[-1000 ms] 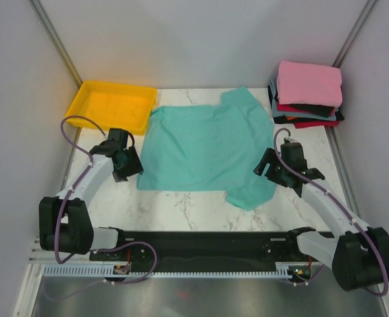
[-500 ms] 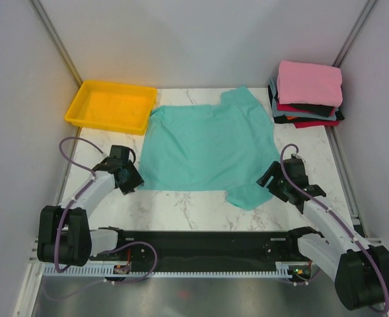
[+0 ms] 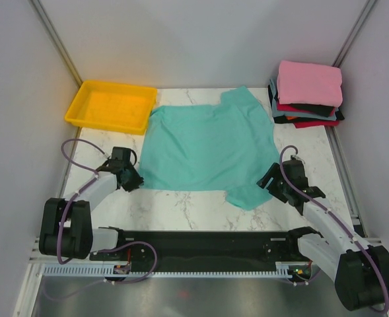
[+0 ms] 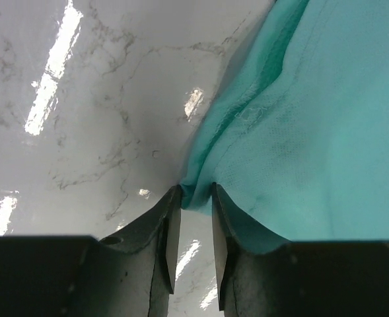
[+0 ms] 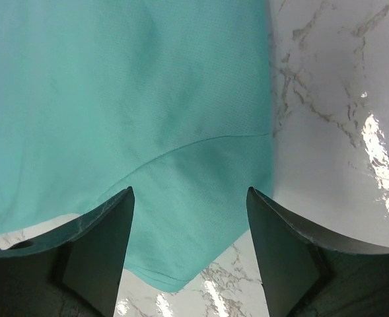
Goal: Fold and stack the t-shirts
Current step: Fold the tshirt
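A teal t-shirt point(image 3: 207, 145) lies spread flat on the marble table, one sleeve pointing to the near right. My left gripper point(image 3: 136, 179) is low at the shirt's near-left corner. In the left wrist view the jaws point(image 4: 196, 191) stand narrow with the teal corner point(image 4: 313, 132) pinched between their tips. My right gripper point(image 3: 268, 179) is open over the near-right sleeve. In the right wrist view point(image 5: 191, 191) its fingers stand wide apart above the sleeve point(image 5: 115, 99), holding nothing. Folded shirts are stacked point(image 3: 308, 105) at the back right, a pink one point(image 3: 310, 82) on top.
A yellow plastic tray point(image 3: 105, 122) sits at the back left, next to the shirt's far-left edge. Bare marble point(image 3: 181, 205) shows along the near edge in front of the shirt. Grey walls close in both sides and the back.
Both arms have drawn back toward the near edge and lowered. The left gripper has come to the shirt's near-left corner and closed on it; the right settled over the sleeve.
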Motion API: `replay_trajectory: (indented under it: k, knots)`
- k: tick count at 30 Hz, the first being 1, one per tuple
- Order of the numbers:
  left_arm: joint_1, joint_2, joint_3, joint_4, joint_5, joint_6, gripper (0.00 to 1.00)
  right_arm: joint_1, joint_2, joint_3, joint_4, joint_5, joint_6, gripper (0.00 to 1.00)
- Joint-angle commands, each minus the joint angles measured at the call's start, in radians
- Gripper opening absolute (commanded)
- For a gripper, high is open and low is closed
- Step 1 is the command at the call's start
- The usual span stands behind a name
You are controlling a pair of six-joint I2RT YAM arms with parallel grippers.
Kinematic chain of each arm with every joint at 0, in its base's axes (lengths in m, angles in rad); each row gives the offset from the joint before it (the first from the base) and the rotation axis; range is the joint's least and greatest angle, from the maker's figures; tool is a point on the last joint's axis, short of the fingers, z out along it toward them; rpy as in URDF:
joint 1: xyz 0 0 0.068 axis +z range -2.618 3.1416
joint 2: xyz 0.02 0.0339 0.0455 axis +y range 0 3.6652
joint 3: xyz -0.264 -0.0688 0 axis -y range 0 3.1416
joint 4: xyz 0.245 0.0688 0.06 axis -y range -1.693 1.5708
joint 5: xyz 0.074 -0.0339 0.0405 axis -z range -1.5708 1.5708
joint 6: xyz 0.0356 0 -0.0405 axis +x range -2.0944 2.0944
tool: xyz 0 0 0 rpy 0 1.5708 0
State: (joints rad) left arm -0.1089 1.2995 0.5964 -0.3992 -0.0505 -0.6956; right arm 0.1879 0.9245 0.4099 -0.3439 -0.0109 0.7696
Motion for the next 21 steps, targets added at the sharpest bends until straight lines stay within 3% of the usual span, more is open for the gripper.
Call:
replay_trajectory:
  k: [1, 5, 13, 17, 21]
  knots:
    - [-0.005, -0.02, -0.024, 0.1, -0.023, -0.013, 0.32, 0.018, -0.024, -0.022, 0.002, -0.004, -0.004, 0.76]
    - [-0.009, -0.069, -0.03, 0.105, -0.038, 0.002, 0.34, 0.087, -0.03, -0.052, -0.018, 0.005, 0.039, 0.75]
    - [-0.009, -0.147, -0.059, 0.085, -0.043, 0.01, 0.49, 0.211, -0.105, -0.094, -0.075, 0.074, 0.128, 0.75]
    - [-0.009, -0.135, -0.072, 0.082, -0.04, 0.007, 0.49, 0.223, -0.093, -0.1, -0.075, 0.077, 0.134, 0.75]
    - [-0.012, -0.141, -0.099, 0.094, -0.017, 0.001, 0.4, 0.225, -0.082, -0.094, -0.073, 0.094, 0.125, 0.74]
